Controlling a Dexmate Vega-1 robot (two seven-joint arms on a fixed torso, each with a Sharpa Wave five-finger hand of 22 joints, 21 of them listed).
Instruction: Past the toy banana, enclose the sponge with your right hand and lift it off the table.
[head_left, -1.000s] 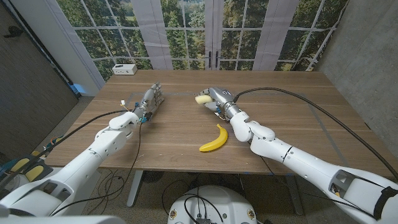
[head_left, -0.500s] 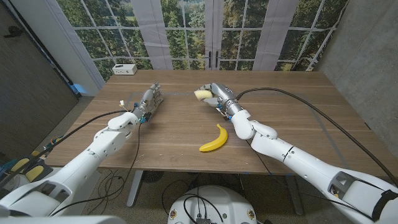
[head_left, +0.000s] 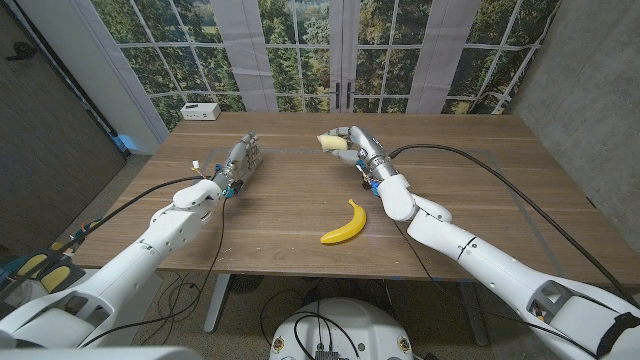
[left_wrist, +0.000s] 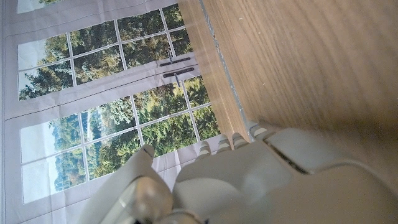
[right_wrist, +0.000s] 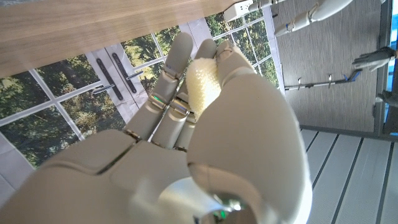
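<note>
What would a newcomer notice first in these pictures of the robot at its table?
Probably the right robot hand at the far middle of the table, fingers closed around a pale yellow sponge. Next, the bright toy banana lying nearer the front edge. The left robot hand waits on the left, holding nothing.

Right arm stretched forward, its right hand (head_left: 345, 141) raised with fingers (right_wrist: 177, 59) curled closed around a held item. Left hand (head_left: 243, 158) stands on edge, fingers extended.

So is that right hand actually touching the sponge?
Touching. In the right wrist view the right hand has its fingers wrapped around the sponge.
</note>
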